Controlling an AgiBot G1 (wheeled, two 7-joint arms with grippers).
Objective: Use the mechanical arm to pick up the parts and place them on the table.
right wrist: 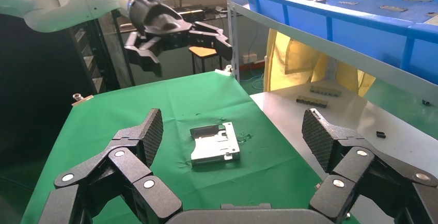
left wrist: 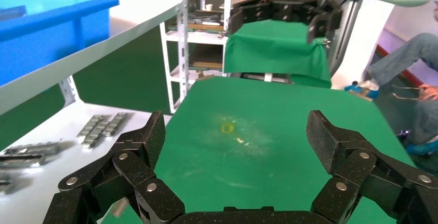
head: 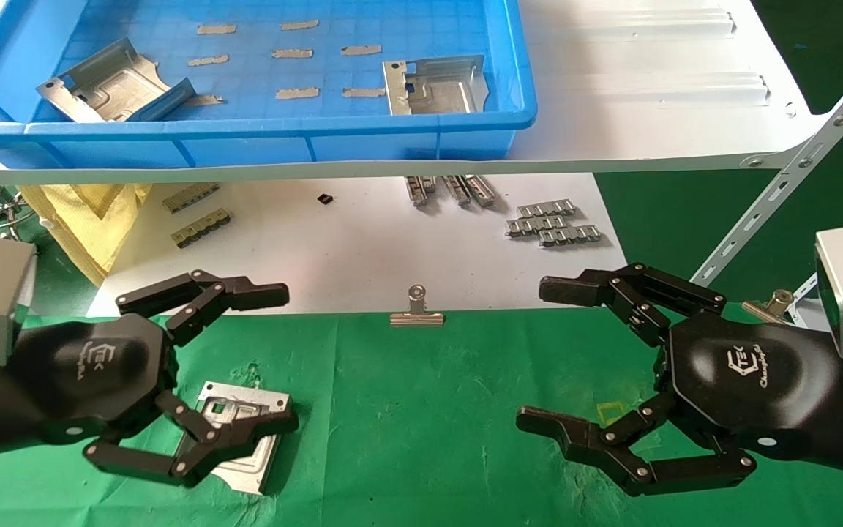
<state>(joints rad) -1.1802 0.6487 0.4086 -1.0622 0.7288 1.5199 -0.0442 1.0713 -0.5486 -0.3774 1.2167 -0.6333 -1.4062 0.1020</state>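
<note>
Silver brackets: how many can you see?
3. Two lie in the blue bin, one far left, one right; one lies on the table under the left gripper.

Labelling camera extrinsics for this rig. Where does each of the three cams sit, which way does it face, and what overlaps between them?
Head: on the head, looking forward and down at the table, blue bin on the shelf; both grippers show.
Left wrist: behind the left gripper, facing across the table to the right gripper.
Right wrist: behind the right gripper, facing the left gripper.
Shared: head and right wrist both see the part on the cloth.
</note>
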